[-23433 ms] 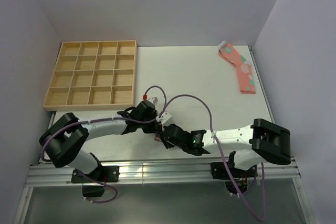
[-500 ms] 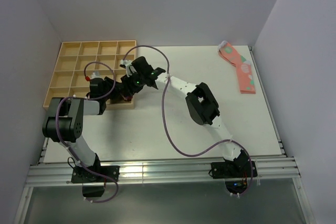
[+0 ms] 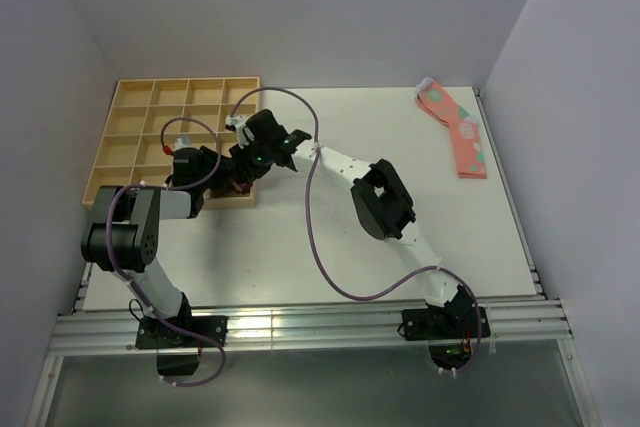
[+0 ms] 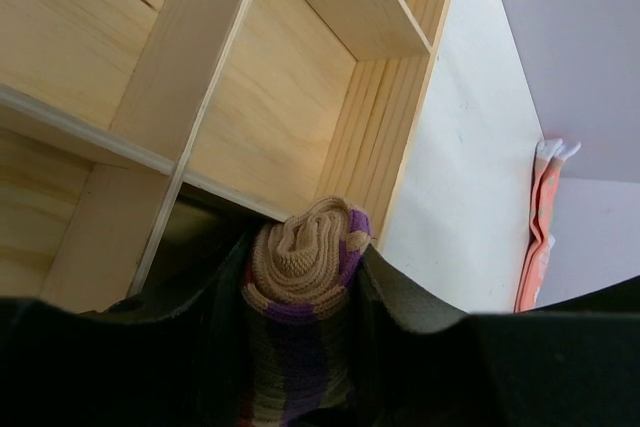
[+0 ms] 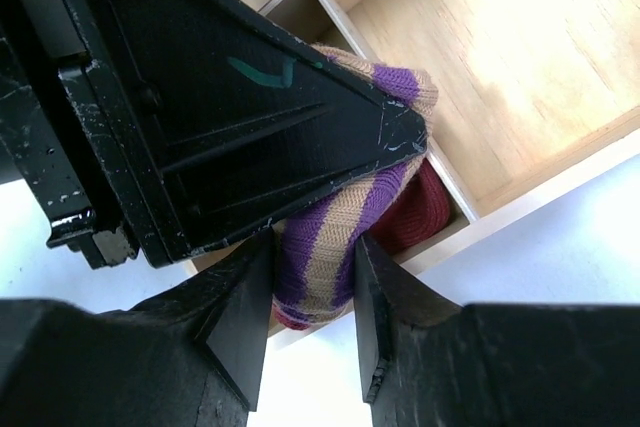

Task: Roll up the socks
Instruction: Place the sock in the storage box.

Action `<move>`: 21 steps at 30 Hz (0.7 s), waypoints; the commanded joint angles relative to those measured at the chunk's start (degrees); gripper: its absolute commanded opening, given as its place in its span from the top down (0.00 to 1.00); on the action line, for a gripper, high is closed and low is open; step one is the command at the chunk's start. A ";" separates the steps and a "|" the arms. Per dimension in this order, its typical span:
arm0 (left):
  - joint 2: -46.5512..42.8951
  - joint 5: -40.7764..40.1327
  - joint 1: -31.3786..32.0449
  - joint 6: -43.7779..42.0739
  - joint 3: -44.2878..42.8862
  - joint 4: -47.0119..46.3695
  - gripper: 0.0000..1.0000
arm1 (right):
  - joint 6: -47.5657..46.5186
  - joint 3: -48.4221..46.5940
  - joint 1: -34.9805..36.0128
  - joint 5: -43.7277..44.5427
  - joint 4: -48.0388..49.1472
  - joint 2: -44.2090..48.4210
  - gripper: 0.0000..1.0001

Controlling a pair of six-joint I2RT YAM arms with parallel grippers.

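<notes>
Where the task stands: at the wooden divider tray (image 3: 165,205), one sock roll (image 4: 305,257) looks finished and is being stowed, so I judge this the put-away step, not the rolling.
What the next move calls for: letting go without the coil springing loose (probably one side first), then lifting straight up clear of the dividers.
Room: plain pale walls (image 3: 300,7) close in the far side and both flanks.
Desk: white, matt desk (image 3: 380,127).
Tray: at the far left of the desk, with a grid of compartments.
Pink socks (image 3: 455,132): lying flat at the far right corner, well apart from both arms and not yet rolled.
Left end effector (image 3: 222,173): pressed onto the roll from both sides, with the coil's end showing between its fingers.
Right end effector (image 3: 252,155): reaching across from the right, its fingers closed against the lower part of the same roll.
Roll: purple and tan stripes with a red part, at the tray's near-right corner compartment beside the outer wall. Whether it rests on the floor there I cannot tell.
</notes>
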State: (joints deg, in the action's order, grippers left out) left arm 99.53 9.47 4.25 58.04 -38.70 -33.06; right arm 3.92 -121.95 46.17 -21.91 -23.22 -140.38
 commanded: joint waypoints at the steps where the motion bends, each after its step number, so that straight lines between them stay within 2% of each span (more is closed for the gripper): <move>1: 1.64 -8.15 1.20 0.06 -1.21 7.13 0.87 | -0.58 0.48 2.96 -0.85 -0.51 -1.48 0.69; 11: -2.05 -10.86 1.81 -0.73 -1.29 10.03 0.64 | -1.02 1.36 3.13 0.20 -0.24 -1.74 0.71; 21: -4.25 -12.46 1.81 -0.91 -0.59 11.79 0.52 | -1.64 2.51 3.31 0.64 0.11 -1.57 0.73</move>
State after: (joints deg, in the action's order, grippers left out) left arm 96.03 1.56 6.15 57.84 -39.24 -25.76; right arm 3.25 -121.25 46.92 -20.51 -22.65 -140.40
